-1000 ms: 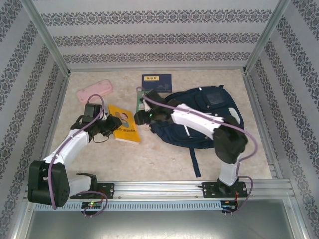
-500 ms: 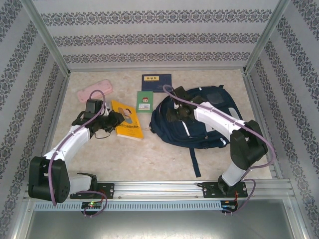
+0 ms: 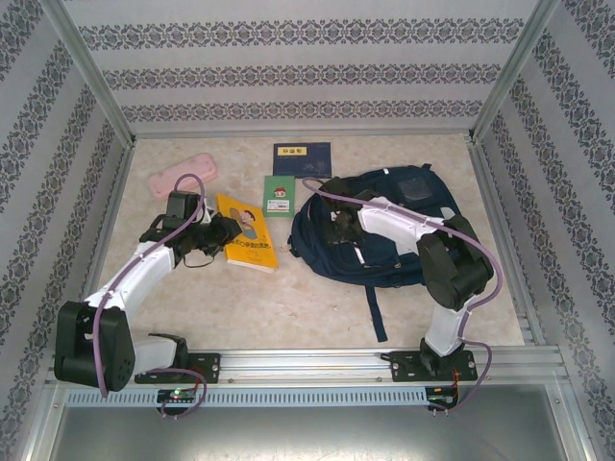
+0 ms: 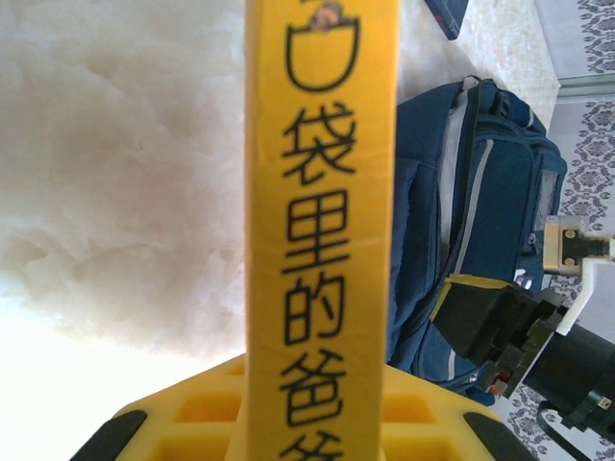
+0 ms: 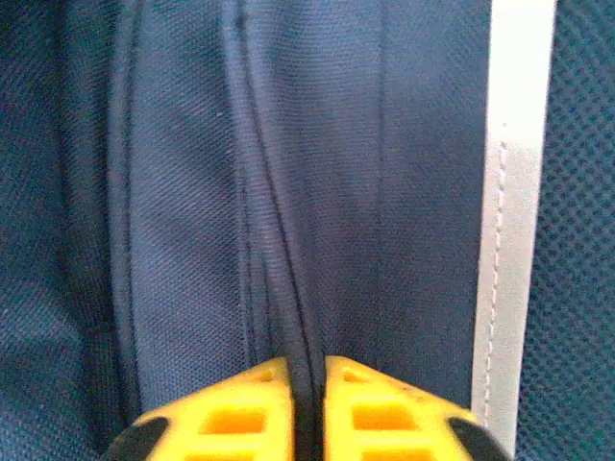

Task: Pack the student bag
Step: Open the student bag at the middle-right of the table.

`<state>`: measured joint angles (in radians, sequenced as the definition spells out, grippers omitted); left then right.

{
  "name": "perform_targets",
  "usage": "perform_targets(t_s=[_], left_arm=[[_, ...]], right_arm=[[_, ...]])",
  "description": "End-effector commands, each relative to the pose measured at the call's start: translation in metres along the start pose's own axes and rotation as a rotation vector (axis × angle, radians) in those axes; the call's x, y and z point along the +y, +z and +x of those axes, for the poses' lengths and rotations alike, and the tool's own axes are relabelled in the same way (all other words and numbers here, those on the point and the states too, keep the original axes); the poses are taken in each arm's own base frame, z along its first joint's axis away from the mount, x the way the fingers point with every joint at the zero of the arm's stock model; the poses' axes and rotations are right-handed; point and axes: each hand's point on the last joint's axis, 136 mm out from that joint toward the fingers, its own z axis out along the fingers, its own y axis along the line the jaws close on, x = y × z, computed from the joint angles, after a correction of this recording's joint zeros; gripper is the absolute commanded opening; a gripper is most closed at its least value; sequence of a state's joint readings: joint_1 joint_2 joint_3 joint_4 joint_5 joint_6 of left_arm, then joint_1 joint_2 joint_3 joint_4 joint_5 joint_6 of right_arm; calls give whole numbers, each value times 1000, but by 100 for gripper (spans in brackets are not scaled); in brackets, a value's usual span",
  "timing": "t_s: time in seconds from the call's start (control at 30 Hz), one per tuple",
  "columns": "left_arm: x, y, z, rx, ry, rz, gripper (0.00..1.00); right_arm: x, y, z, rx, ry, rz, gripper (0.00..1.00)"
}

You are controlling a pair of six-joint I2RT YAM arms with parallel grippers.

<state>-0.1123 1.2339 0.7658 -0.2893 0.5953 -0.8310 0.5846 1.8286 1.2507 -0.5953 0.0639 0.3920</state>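
Note:
The student bag [image 3: 384, 266] lies right of the table's centre, navy blue with white stripes. My right gripper [image 3: 338, 228] is pressed onto its left part. In the right wrist view the right gripper [image 5: 307, 384] is shut on a dark fold of the bag's fabric [image 5: 404, 192], beside a white stripe [image 5: 519, 192]. My left gripper [image 3: 223, 233] is shut on the left edge of a yellow book [image 3: 248, 230]. Seen from the left wrist, the book's spine [image 4: 322, 192] stands between the yellow fingers [image 4: 207, 413], with the bag [image 4: 490, 192] behind it.
A small green book [image 3: 279, 196] and a dark blue book [image 3: 302, 158] lie behind the yellow one. A pink pencil case [image 3: 181, 176] sits at the back left. The bag's dark strap [image 3: 377, 312] trails toward the near rail. Patterned walls enclose the table.
My right gripper swung right from beside the green book onto the bag and closed on its fabric. The left gripper and the yellow book shifted only slightly.

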Motion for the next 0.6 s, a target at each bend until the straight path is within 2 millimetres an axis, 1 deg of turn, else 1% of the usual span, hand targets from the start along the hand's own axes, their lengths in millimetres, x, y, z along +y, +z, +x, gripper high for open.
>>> perform_targets(t_s=[0.0,0.13,0.37,0.47,0.57], left_arm=[[-32,-13,-6,-37,58,93,0],[-34,-13,-6,-40,55,107,0],[-38,-1,1,-22,46,130,0],[-40,4,3,-13,49,136,0],[-40,9,5,-7,57,125,0]], right_arm=[[-15,-1,3,2,9,61,0],[-6,-27,-12,-55,10,3,0],[6,-91,-46,-211,54,-112,0],[5,-105,-53,-239,83,-144,0],[2,-110,-54,-246,101,-154,0]])
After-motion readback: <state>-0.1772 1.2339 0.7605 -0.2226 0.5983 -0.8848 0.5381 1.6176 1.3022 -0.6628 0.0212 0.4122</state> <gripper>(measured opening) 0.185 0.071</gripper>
